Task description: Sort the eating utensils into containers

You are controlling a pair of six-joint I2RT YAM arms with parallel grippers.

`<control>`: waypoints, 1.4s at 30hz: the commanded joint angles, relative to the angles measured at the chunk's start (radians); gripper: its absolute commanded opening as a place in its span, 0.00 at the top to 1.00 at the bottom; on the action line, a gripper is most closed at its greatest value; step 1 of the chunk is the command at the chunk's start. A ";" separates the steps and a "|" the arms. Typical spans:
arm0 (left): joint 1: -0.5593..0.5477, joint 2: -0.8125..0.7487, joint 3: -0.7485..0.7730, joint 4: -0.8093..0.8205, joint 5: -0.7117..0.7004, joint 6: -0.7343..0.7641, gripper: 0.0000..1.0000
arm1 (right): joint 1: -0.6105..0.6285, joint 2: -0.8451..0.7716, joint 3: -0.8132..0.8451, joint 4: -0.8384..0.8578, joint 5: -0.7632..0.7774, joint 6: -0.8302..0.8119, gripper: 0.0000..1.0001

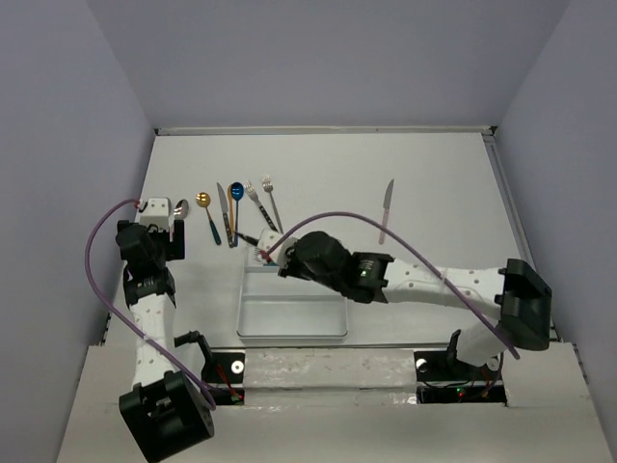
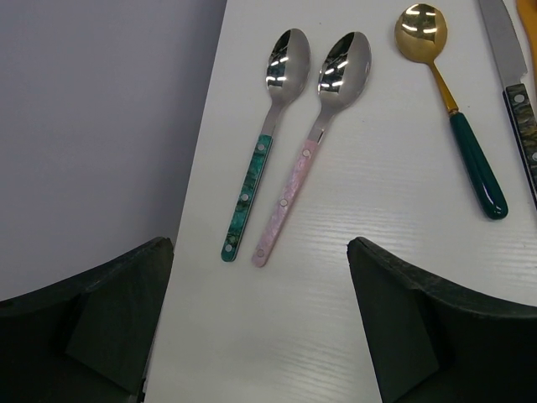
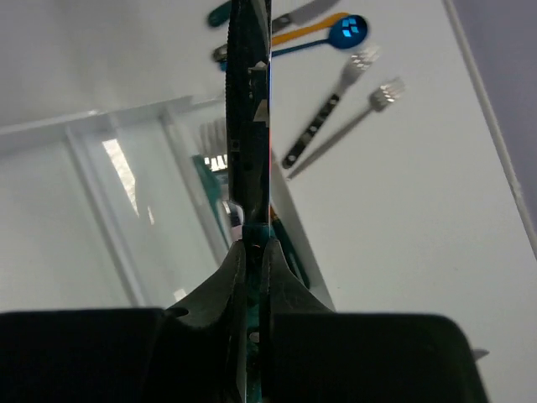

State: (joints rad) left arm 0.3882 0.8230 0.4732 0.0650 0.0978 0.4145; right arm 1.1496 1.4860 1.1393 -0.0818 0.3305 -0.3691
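Right gripper (image 3: pixel 252 248) clamps a dark-handled utensil (image 3: pixel 249 126) over the tray (image 3: pixel 50 218); left gripper (image 2: pixel 258 248), jaws apart, has a teal-handled spoon (image 2: pixel 252 180) and pink-handled spoon (image 2: pixel 294 180) just ahead.

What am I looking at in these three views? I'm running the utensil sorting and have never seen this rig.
Two robot arms, each ending in a two-finger gripper, are bolted at the near edge of a table. The top view looks down from behind them. The other two views come from a camera on each wrist.

On the table are a white tray and loose utensils: a teal spoon, a pink spoon, a gold spoon, a blue spoon, two forks and a knife off to the right.

The left gripper is open above the teal and pink spoons. The right gripper is shut on a slim utensil above the tray. Its flat blade faces the wrist camera, so it looks like a knife. A fork lies in the tray.
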 commanded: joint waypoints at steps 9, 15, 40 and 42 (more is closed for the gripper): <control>0.008 -0.019 -0.015 0.044 0.011 0.012 0.01 | 0.091 0.207 0.037 -0.156 -0.123 -0.313 1.00; 0.008 -0.016 -0.012 0.045 0.017 0.014 0.01 | 0.091 0.244 -0.013 -0.142 -0.107 -0.333 1.00; 0.008 -0.036 -0.019 0.041 0.031 0.020 0.01 | 0.082 0.327 0.050 -0.145 0.048 -0.264 0.53; 0.006 -0.039 -0.021 0.039 0.034 0.021 0.01 | 0.082 0.300 0.054 -0.144 0.053 -0.254 0.52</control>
State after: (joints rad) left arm 0.3882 0.8047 0.4660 0.0647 0.1139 0.4225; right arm 1.2369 1.8370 1.1461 -0.2386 0.3470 -0.6350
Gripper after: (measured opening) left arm 0.989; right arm 0.473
